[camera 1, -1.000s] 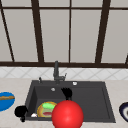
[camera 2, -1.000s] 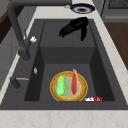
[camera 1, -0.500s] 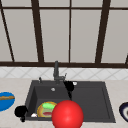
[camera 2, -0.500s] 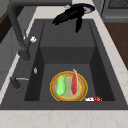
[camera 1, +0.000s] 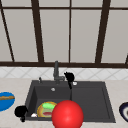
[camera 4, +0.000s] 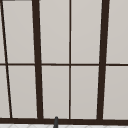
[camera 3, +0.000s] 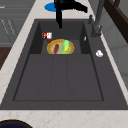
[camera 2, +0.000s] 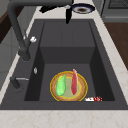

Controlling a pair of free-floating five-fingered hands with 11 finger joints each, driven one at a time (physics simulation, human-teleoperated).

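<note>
My right hand [camera 1: 69, 76] hangs in the air over the middle of the dark sink [camera 1: 100, 86], just right of the faucet [camera 1: 56, 71], open, with one finger pointing straight down. The same hand [camera 2: 53, 7] sits high beside the faucet spout in the left side view, and at the far end [camera 3: 67, 4] in the right side view. It holds nothing. My left hand [camera 1: 21, 111] floats at the sink's front left corner. A yellow-rimmed plate [camera 1: 40, 110] with a green piece [camera 2: 60, 85] and a red piece [camera 2: 74, 81] lies in the left basin.
A large red ball [camera 1: 67, 115] stands in front of the sink's front edge. A blue plate [camera 1: 6, 100] lies on the left counter and a dark bowl [camera 1: 124, 111] on the right. A small white and red item [camera 2: 93, 99] lies beside the plate.
In the left side view my right hand has risen and drifted toward the faucet spout. The left hand, plate and ball have stayed put.
</note>
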